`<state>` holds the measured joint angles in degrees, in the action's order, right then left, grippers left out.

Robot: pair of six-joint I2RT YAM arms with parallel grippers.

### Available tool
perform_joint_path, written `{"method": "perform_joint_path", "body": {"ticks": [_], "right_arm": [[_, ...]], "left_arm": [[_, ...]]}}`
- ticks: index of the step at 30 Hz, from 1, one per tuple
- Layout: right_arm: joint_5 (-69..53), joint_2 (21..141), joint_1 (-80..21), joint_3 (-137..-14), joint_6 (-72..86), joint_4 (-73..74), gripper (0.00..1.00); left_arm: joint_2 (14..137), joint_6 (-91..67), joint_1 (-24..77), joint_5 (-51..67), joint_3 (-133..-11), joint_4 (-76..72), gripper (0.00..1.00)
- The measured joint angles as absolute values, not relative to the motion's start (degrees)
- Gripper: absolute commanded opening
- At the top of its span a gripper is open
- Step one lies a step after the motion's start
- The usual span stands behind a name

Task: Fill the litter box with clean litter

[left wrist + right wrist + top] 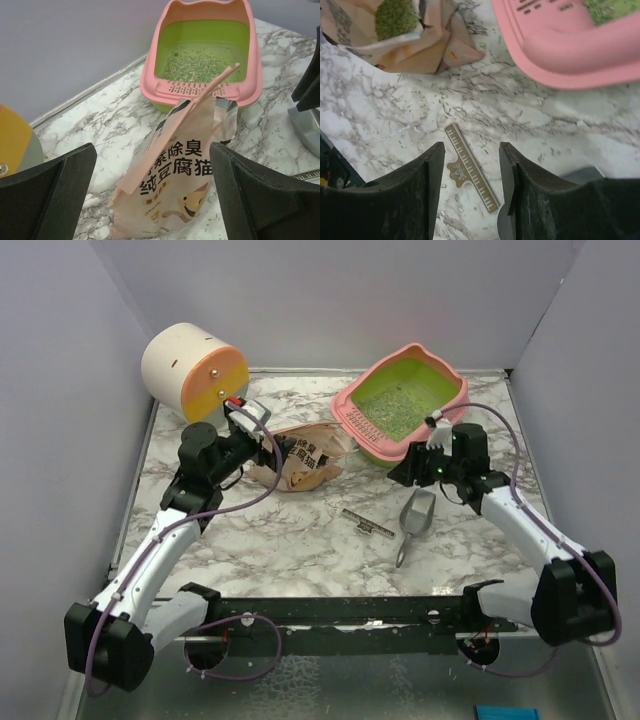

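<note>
The pink litter box (352,403) with its lime-green inside stands at the back right, and a patch of greyish-green litter (393,412) lies on its floor. In the left wrist view the litter box (150,85) and litter (200,64) lie beyond a peach bag (170,185). My left gripper (272,448) is open wide, with the bag (308,462) standing between its fingers (55,195) and touching neither. My right gripper (402,478) hovers open and empty just in front of the box rim (580,47). More litter (395,17) shows in the bag's mouth.
A grey metal scoop (415,518) lies on the marble table (300,560) below the right gripper. A thin brown ruler-like strip (470,172) lies beside it. A cream-and-orange cylinder (195,370) sits at the back left. Stray granules dot the table. Walls close in three sides.
</note>
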<state>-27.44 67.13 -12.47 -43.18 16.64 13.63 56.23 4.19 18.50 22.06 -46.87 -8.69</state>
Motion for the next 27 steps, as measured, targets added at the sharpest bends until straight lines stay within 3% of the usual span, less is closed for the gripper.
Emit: {"method": "perform_joint_path", "body": {"ticks": [13, 15, 17, 21, 22, 27], "right_arm": [[-45.76, 89.71, -13.32, -56.38, 10.31, -5.30, 0.49], [-48.16, 92.27, -13.82, -58.30, 8.82, -7.11, 0.49], [-49.52, 94.04, -14.66, -59.37, 7.49, -8.01, 0.49], [-51.31, 97.41, -17.34, -60.90, 4.14, -8.71, 0.49], [-51.53, 98.00, -17.69, -61.01, 3.62, -8.86, 0.49], [-52.73, 99.57, -18.92, -60.84, 1.58, -10.59, 0.49]], "left_arm": [[70.32, 13.78, 18.41, 25.69, -53.69, -8.73, 0.97], [71.40, 14.87, 18.15, 26.41, -53.76, -8.64, 0.85], [72.27, 15.64, 17.89, 26.89, -53.76, -8.47, 0.65], [73.38, 16.88, 16.64, 27.70, -53.76, -8.38, 0.06], [73.43, 16.73, 16.05, 27.90, -53.76, -8.38, 0.00], [73.14, 15.68, 12.78, 28.29, -53.76, -8.43, 0.00]]}}
